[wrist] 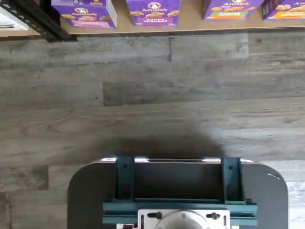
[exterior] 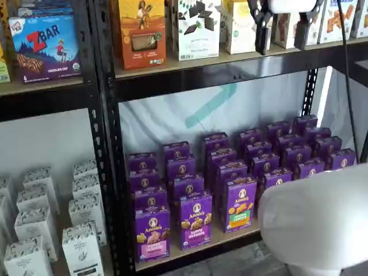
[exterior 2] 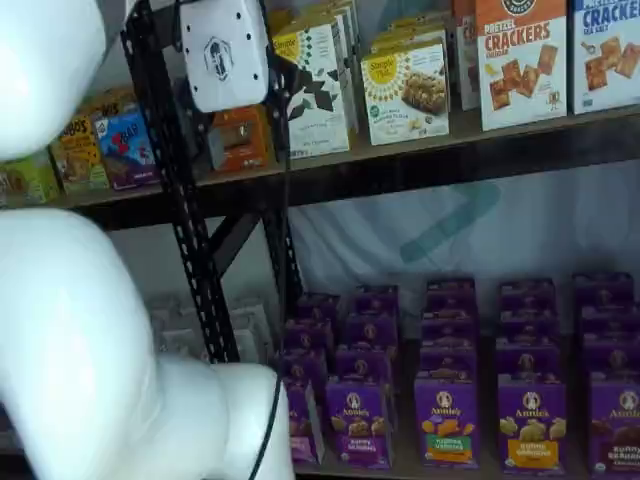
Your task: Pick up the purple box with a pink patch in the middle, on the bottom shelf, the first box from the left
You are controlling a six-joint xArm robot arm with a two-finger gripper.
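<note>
Hanging high by the upper shelf, fingers [exterior: 282, 33] plainly apart (nothing between them). Purple box [exterior: 152, 234] stands upright at the bottom shelf's [exterior: 230, 238] front-left corner, pink patch [exterior: 154, 246] facing out.

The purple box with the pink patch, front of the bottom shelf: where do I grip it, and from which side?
Probably come at the purple box from the open front of the bottom shelf and close on its two narrow side faces near the top. It stands upright; a same-size carton sits right behind, a black upright left, and the next box right, with little gap. The gripper hangs open at the shelf above.
</note>
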